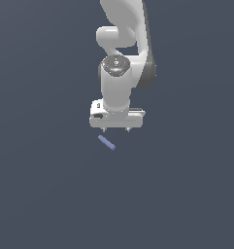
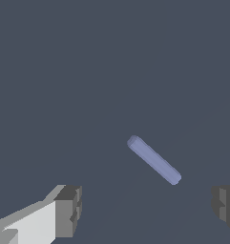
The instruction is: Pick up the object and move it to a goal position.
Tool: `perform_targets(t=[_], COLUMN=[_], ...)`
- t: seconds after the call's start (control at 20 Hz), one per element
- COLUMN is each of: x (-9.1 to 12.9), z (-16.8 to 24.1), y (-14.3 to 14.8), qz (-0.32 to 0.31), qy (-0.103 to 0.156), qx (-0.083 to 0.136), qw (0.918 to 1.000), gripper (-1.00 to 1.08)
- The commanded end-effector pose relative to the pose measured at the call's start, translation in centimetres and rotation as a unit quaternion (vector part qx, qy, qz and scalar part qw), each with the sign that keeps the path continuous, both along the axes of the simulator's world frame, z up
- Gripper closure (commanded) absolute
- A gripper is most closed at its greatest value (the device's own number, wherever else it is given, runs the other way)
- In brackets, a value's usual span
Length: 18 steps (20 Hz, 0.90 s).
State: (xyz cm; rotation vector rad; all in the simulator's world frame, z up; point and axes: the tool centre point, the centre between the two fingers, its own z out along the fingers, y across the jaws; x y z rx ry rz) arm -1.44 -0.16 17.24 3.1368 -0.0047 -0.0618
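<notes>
Stick (image 1: 107, 142) is what you are looking at first: a small, thin periwinkle-blue bar with squared ends, plain in colour, shorter than the white gripper's (image 1: 116, 130) width. It is lying flat on the dark grey floor (image 1: 45, 194), and nothing is touching it.

In the exterior view its long axis is running diagonally, the upper end pointing toward that view's left and the lower end toward that view's right. In the wrist view the stick (image 2: 154, 160) is also showing as a slanted bar, with its whole length visible.

You are seeing the gripper hanging just above the floor with its fingers pointing down. The stick is sitting near it, slightly below the fingertips in the exterior view and apart from them. In the wrist view the two fingers (image 2: 68, 209) are standing wide apart, holding nothing, and the stick is lying ahead of the gap between them rather than inside it.
</notes>
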Motion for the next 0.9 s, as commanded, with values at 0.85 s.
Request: perform_targets(t=[0.85], x=[0.58], z=[0.72], y=[0.97], qz=[0.010], qy=[-0.012], qx=[0.014], qw=[0.9998], gripper=[-0.92])
